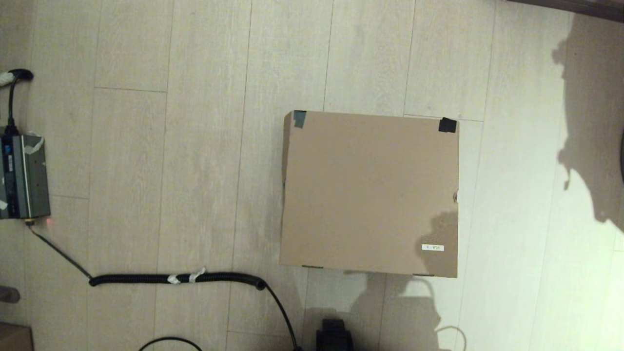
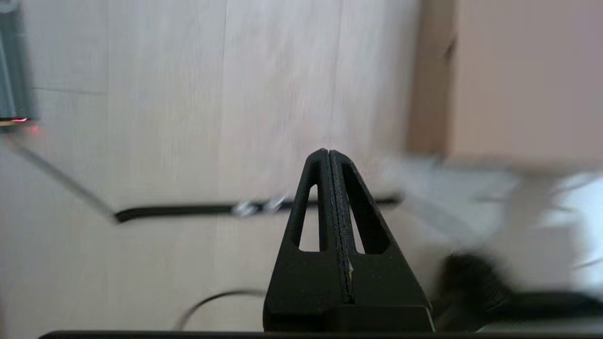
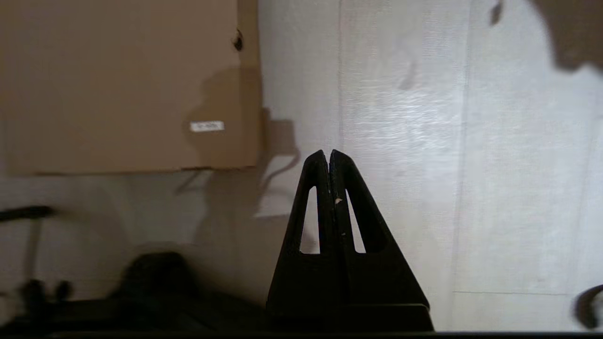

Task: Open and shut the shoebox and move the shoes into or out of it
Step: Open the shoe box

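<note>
The brown cardboard shoebox (image 1: 370, 192) lies on the floor with its lid closed, black tape at its two far corners and a small white label (image 1: 433, 247) near its front right corner. No shoes show in any view. My left gripper (image 2: 328, 151) is shut and empty, hanging above the floor to the left of the shoebox (image 2: 523, 75). My right gripper (image 3: 328, 152) is shut and empty too, above bare floor just right of the shoebox's (image 3: 122, 84) near right corner. Neither gripper appears in the head view.
A black coiled cable (image 1: 175, 278) runs across the floor left of the box to a grey power unit (image 1: 22, 175) at the far left edge. Part of the robot base (image 1: 334, 336) shows at the bottom. Light wood floor surrounds the box.
</note>
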Motion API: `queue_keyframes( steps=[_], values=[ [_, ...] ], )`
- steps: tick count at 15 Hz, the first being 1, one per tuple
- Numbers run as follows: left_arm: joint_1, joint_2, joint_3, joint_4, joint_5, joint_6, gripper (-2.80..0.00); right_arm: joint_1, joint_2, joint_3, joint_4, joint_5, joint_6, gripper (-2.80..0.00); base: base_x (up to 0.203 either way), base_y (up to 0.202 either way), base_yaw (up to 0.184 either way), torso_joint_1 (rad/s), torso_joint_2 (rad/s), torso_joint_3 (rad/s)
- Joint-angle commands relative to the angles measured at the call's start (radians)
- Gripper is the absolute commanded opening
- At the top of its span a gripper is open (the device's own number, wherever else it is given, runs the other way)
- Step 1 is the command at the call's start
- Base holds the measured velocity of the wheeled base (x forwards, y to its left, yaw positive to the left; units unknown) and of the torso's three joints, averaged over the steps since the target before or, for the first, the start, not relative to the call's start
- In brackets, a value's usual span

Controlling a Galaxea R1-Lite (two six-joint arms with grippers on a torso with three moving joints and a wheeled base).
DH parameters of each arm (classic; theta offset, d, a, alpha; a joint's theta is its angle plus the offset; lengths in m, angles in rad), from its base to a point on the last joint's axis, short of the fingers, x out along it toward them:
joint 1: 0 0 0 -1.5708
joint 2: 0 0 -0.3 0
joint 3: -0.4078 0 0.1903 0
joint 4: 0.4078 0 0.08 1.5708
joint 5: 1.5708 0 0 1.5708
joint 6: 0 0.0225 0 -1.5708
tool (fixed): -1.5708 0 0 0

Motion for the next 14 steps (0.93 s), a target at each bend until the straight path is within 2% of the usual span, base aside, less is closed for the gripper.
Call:
queue_keyframes(
  steps=[1, 2, 3, 5, 6, 8, 10, 11, 12, 14],
  values=[
    [0.0, 0.297, -0.135, 0.009, -0.027, -0.08, -2.8, 0.0, 0.286, -0.095, 0.005, 0.036, 0.107, -2.8, 0.0, 0.0, 0.0, 0.0, 0.0, 0.0],
    [-0.002, 0.406, -0.162, 0.012, -0.06, -0.125, -2.8, 0.0, 0.417, -0.127, 0.001, 0.076, 0.156, -2.8, 0.0, 0.0, 0.0, 0.0, 0.0, 0.0],
    [-0.004, 0.51, -0.182, 0.014, -0.122, -0.167, -2.8, 0.001, 0.548, -0.152, -0.021, 0.121, 0.196, -2.8, 0.0, 0.0, 0.0, 0.0, 0.0, 0.0],
    [-0.007, 0.694, -0.209, 0.0, -0.307, -0.27, -2.8, -0.002, 0.801, -0.189, -0.121, 0.188, 0.254, -2.8, 0.0, 0.0, 0.0, 0.0, 0.0, 0.0],
    [-0.007, 0.787, -0.21, -0.039, -0.372, -0.309, -2.8, -0.004, 0.917, -0.203, -0.198, 0.214, 0.28, -2.8, 0.0, 0.0, 0.0, 0.0, 0.0, 0.0],
    [-0.008, 0.977, -0.192, -0.192, -0.449, -0.352, -2.8, -0.008, 1.124, -0.223, -0.359, 0.26, 0.33, -2.8, 0.0, 0.0, 0.0, 0.0, 0.0, 0.0],
    [-0.008, 1.162, -0.177, -0.388, -0.5, -0.376, -2.8, -0.022, 1.296, -0.229, -0.609, 0.346, 0.371, -2.8, 0.0, 0.0, 0.0, 0.0, 0.0, 0.0],
    [-0.009, 1.241, -0.181, -0.479, -0.527, -0.388, -2.8, -0.042, 1.352, -0.229, -0.775, 0.444, 0.4, -2.8, 0.0, 0.0, 0.0, 0.0, 0.0, 0.0],
    [-0.01, 1.3, -0.196, -0.54, -0.572, -0.397, -2.8, -0.08, 1.385, -0.228, -0.862, 0.592, 0.426, -2.8, 0.0, 0.0, 0.0, 0.0, 0.0, 0.0],
    [-0.009, 1.364, -0.243, -0.595, -0.686, -0.428, -2.8, -0.221, 1.439, -0.237, -0.958, 0.864, 0.447, -2.8, 0.0, 0.0, 0.0, 0.0, 0.0, 0.0]
  ],
)
